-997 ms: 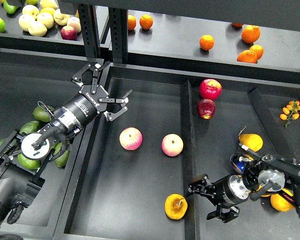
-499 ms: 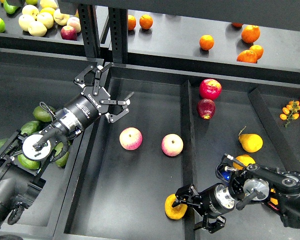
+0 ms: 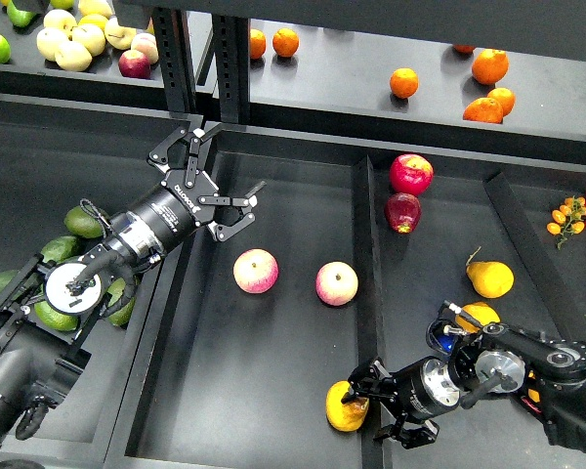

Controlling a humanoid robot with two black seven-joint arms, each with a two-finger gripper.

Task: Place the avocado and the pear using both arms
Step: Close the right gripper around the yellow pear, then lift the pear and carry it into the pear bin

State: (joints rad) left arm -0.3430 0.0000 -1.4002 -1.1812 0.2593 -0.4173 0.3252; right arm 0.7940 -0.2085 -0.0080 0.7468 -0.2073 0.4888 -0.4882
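**Right end effector closes in on the pear**

Black trays cover the bench (image 3: 273,391) under a shelf of oranges (image 3: 488,66). Compared with 0.5 s ago, the pear (image 3: 344,407) sits slightly lower at the middle tray's front edge, and the right end effector (image 3: 376,405) still reaches over the divider, its fingers now spread around the fruit's right side; firm pinching cannot be told. Reaching diagonally up, the left end effector (image 3: 215,174) hovers spread and empty beyond 2 pink-yellow apples (image 3: 256,271), nearly unmoved. Green avocados (image 3: 78,220) lie beneath that forearm.
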